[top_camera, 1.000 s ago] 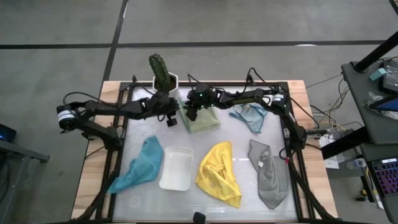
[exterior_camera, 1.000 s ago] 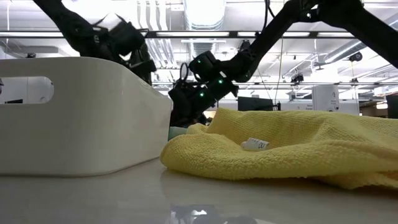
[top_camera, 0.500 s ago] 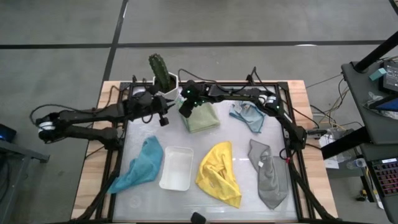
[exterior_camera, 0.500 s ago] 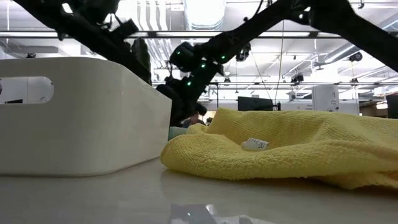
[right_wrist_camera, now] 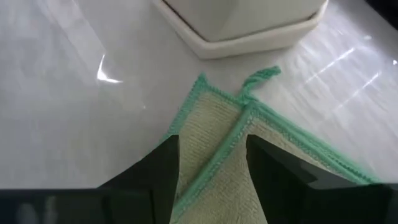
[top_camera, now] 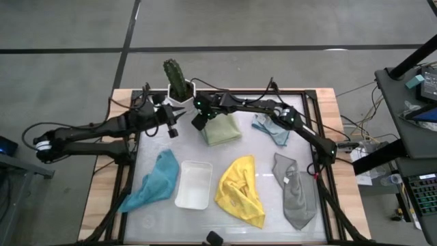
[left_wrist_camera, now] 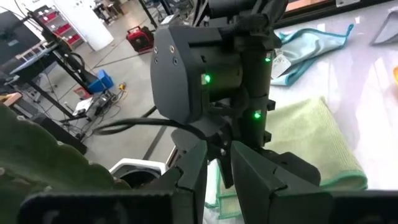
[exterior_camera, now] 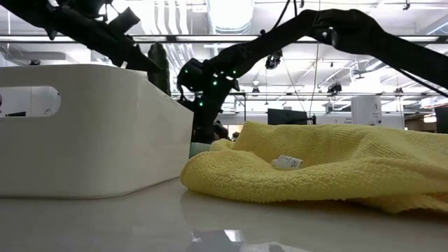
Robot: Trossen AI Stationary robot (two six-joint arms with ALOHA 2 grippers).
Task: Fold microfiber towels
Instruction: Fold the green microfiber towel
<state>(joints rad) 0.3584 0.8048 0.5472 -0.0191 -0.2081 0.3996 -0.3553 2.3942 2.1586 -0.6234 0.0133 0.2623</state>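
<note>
Since a second ago, the left arm has shifted leftward. From above, the right tool [top_camera: 199, 121] hangs at the folded pale green microfiber towel's [top_camera: 222, 130] back left corner, arm stretched across the desk [top_camera: 239, 147]; the left tool [top_camera: 172, 129] hovers beside it. Right wrist view: fingers [right_wrist_camera: 155, 180] spread over the green-edged corner [right_wrist_camera: 233, 134], closing on it. Left wrist view: fingers [left_wrist_camera: 258, 177] nearly pressed together, holding nothing.

The yellow towel [exterior_camera: 329, 164] is nubby, matt cloth; the green towel [right_wrist_camera: 249, 162] looks finely woven with stitched edging. The white tray [exterior_camera: 84, 133] seems smooth plastic. The tabletop [right_wrist_camera: 81, 93] is glossy.
</note>
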